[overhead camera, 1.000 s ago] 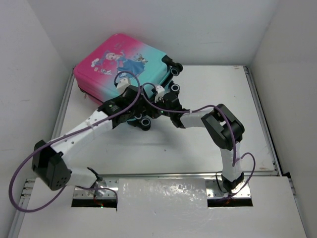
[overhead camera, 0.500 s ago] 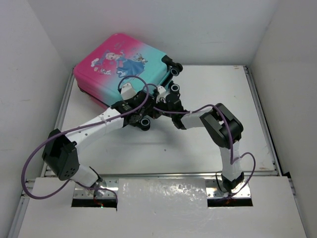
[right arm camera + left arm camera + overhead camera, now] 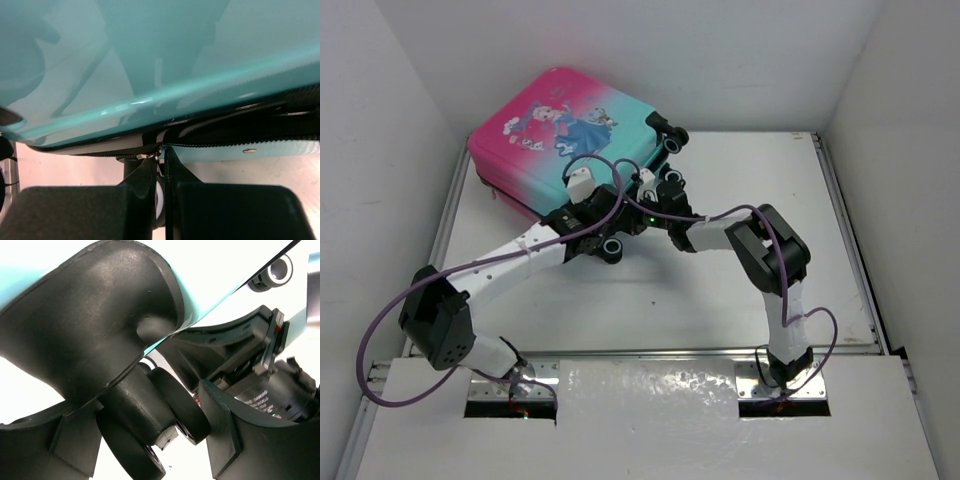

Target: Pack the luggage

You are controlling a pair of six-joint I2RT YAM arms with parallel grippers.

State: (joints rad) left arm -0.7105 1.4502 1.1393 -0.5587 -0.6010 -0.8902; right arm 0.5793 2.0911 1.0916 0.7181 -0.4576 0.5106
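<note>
Nothing legible showed in any view. From above, the suitcase (image 3: 570, 120) carried a cartoon princess picture on its pink-to-teal shell, but no lettering on it could be made out. In the left wrist view, a short line of tiny white print stood on a black housing (image 3: 265, 400) at the right. It was too small and blurred to read. In the right wrist view, the teal shell and the zip pull (image 3: 147, 156) bore no readable mark.
</note>
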